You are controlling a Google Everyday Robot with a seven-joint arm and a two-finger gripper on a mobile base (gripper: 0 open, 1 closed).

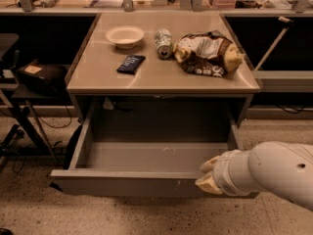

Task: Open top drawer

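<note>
Tool [207, 175] at front edge of open top drawer [122, 184]

A thick white robot arm [279, 173] reaches in from the lower right corner of the view, pointing left and slightly downward. At its tip, a ribbed white wrist [229, 173] leads to a pale yellowish gripper [206, 175], low and right of centre.

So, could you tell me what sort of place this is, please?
Probably an office or lab work area: a table with an open drawer, a chip bag on top, cables on the floor. The pincer is at the drawer's front right.
</note>
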